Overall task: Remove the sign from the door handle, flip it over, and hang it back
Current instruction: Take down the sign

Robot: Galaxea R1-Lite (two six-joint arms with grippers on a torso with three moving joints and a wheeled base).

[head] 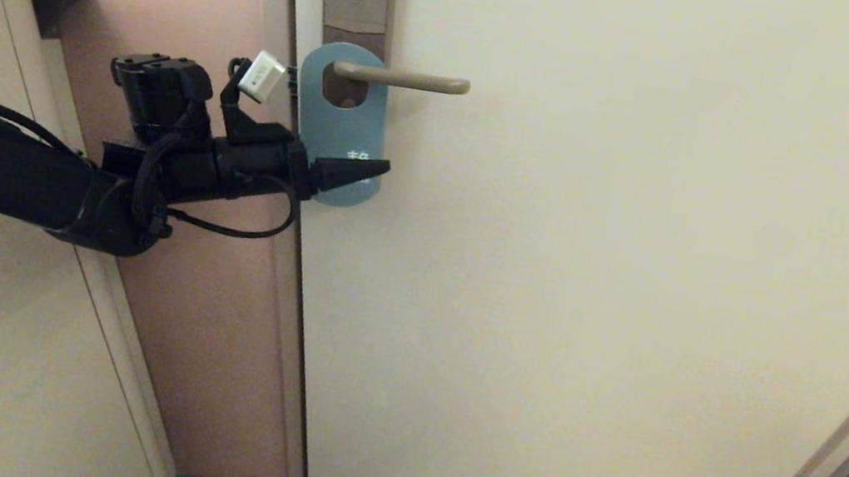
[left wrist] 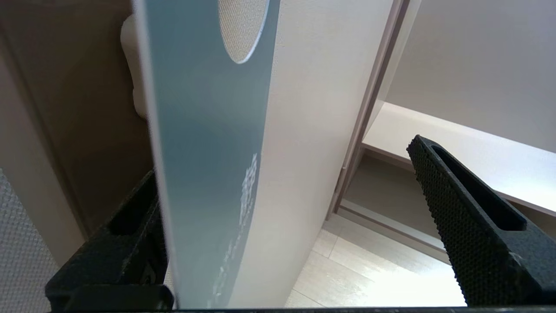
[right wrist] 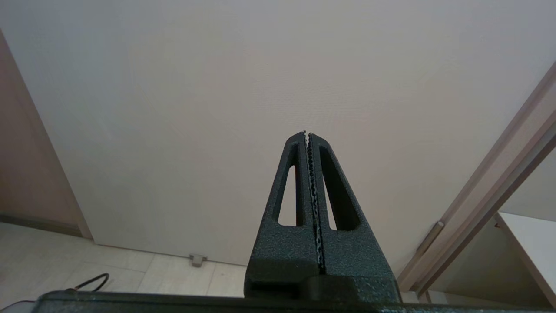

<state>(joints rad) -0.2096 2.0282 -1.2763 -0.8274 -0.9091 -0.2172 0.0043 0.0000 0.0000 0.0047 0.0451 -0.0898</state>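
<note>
Your left hand (head: 355, 171) stands wide apart astride the sign (head: 343, 121): thin, light, slippery card; pinch its lower edge.

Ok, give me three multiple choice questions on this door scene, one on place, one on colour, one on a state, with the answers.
1. Where does the sign hang?
A. door handle
B. floor
C. shelf

2. Which colour is the sign face turned outward?
A. red
B. blue
C. yellow

3. How do the left gripper fingers stand?
A. shut on the sign
B. open either side of the sign
C. out of view

Answers: 1 A, the handle passes through its hole. 2 B, blue with white lettering. 3 B, one finger each side, gap showing.
</note>
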